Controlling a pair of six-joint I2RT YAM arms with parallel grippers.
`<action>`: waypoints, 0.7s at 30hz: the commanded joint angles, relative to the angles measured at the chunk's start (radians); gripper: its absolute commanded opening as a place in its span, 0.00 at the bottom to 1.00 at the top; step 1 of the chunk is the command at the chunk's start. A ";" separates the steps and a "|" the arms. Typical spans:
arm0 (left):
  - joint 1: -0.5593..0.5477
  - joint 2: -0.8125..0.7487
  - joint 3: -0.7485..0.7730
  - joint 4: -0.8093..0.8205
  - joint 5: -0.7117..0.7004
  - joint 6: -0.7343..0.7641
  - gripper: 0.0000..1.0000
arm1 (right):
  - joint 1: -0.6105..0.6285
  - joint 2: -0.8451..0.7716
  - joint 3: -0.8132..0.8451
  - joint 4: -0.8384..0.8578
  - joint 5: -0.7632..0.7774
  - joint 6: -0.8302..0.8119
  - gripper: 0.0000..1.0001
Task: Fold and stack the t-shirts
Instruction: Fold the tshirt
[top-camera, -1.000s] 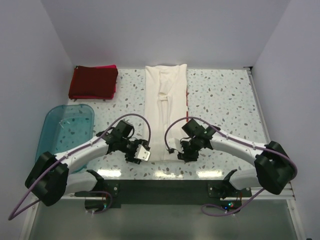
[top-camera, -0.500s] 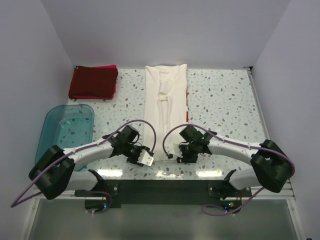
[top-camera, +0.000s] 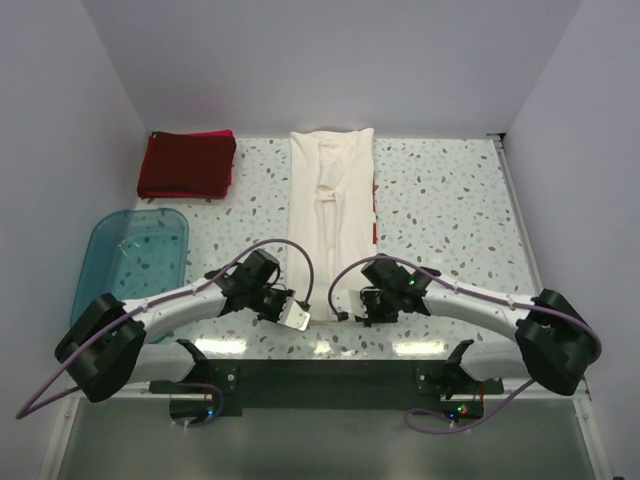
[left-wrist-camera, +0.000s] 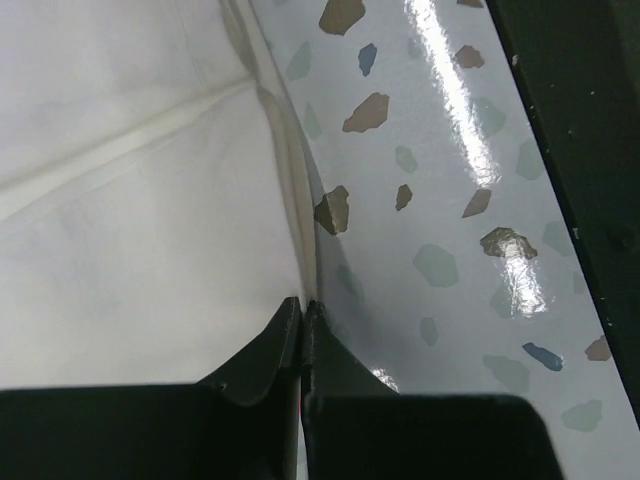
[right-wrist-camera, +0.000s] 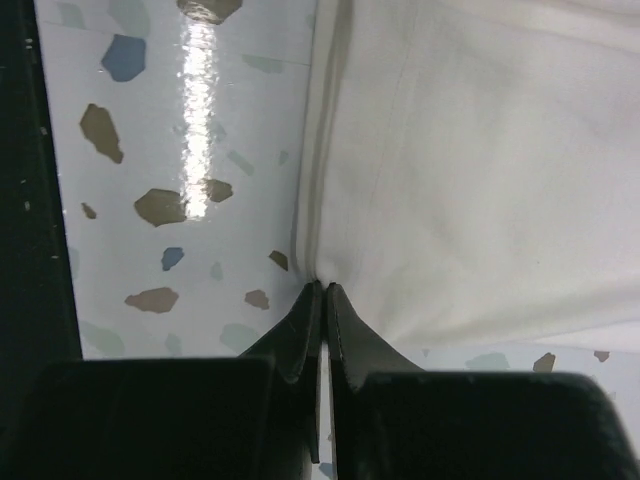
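Left hand (left-wrist-camera: 302, 304) and right hand (right-wrist-camera: 323, 288) have closed on cream-white t-shirt (top-camera: 332, 200).

Left hand (left-wrist-camera: 302, 305) and right hand (right-wrist-camera: 322, 290) both pinched closed.

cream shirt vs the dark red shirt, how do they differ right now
The cream shirt is a long narrow strip down the middle of the table; the dark red shirt is a compact folded rectangle at the far left. The left gripper and right gripper are shut on the cream shirt's near corners; the dark red shirt is untouched, lying on a pink shirt. Both lie flat.
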 joint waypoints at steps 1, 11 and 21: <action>-0.028 -0.071 0.037 -0.083 0.065 0.012 0.00 | 0.016 -0.110 0.008 -0.098 -0.061 0.023 0.00; 0.000 -0.122 0.137 -0.166 0.094 -0.068 0.00 | 0.014 -0.223 0.068 -0.200 -0.081 0.005 0.00; 0.241 0.105 0.361 -0.199 0.165 0.061 0.00 | -0.205 -0.009 0.317 -0.198 -0.135 -0.167 0.00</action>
